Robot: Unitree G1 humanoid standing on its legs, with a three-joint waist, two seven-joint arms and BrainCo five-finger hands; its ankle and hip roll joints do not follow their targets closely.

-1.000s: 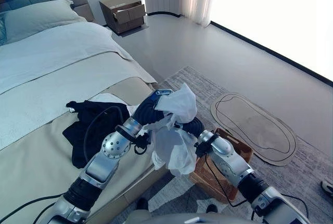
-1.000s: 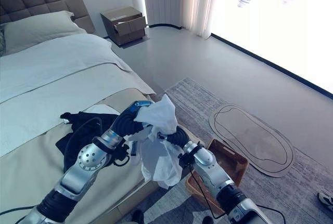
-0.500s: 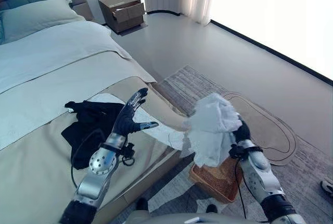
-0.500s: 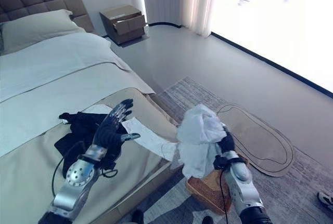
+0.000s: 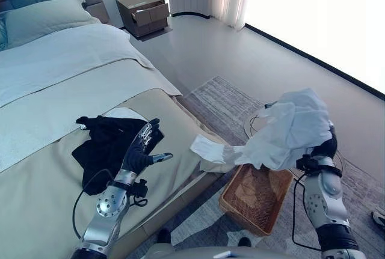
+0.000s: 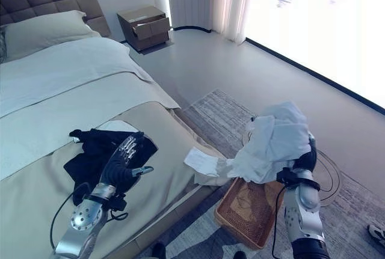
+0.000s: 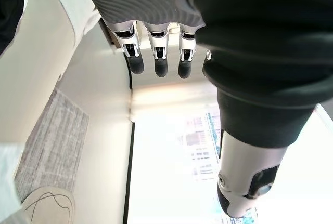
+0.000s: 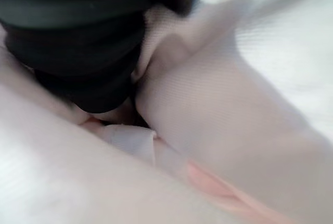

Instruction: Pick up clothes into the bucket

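Observation:
My right hand (image 5: 325,148) holds a bunched white garment (image 5: 290,128) up in the air above the woven brown basket (image 5: 255,196) on the rug; its fingers are buried in the cloth (image 8: 218,130). One white sleeve (image 5: 210,149) trails back toward the bed's corner. My left hand (image 5: 142,149) hovers open over the bed, fingers straight (image 7: 158,63), beside a black garment (image 5: 102,142) lying on the beige bedspread.
The bed (image 5: 54,91) fills the left side, with a pillow (image 5: 42,18) and a headboard. A wooden nightstand (image 5: 143,14) stands at the back. An oval mat (image 5: 352,166) lies on the grey rug (image 5: 222,100). A shoe (image 5: 378,216) shows at the right edge.
My right hand has carried the white garment up and to the right, away from the bed to above the basket. My left hand has sunk a little lower over the bed.

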